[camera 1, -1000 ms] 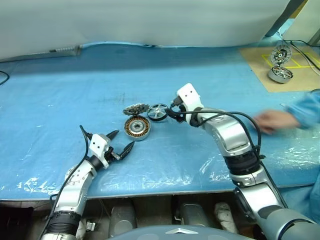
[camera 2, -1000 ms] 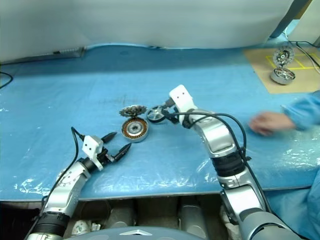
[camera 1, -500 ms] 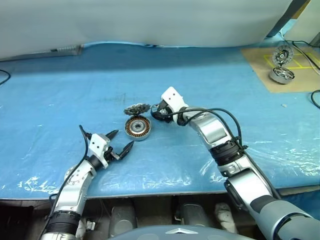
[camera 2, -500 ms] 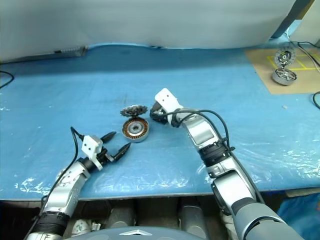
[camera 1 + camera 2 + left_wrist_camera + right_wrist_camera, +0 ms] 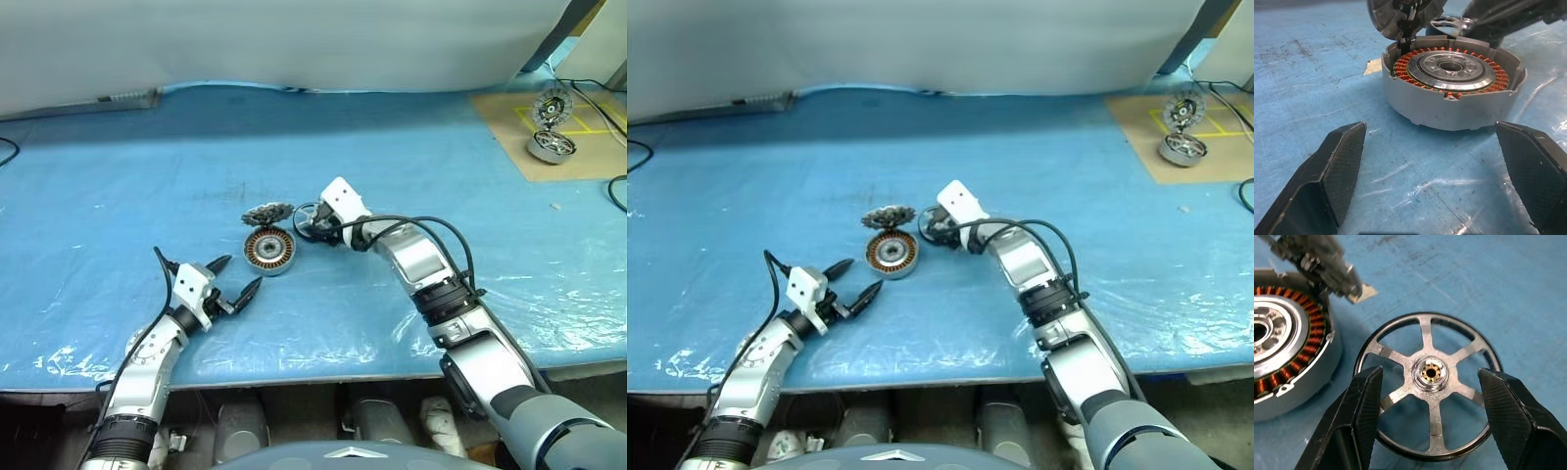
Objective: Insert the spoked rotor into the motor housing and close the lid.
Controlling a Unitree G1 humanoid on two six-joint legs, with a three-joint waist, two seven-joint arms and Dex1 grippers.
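Left gripper (image 5: 238, 278) hovers near the housing (image 5: 268, 251), fingers spread wide and aimed at it. Right arm reaches in from the housing's other side, its gripper (image 5: 1427, 382) straddling the rotor (image 5: 1427, 404) just beside the housing.

A blue sheet (image 5: 118, 196) covers the table; two motor parts (image 5: 549, 127) sit on a brown board (image 5: 509, 127).
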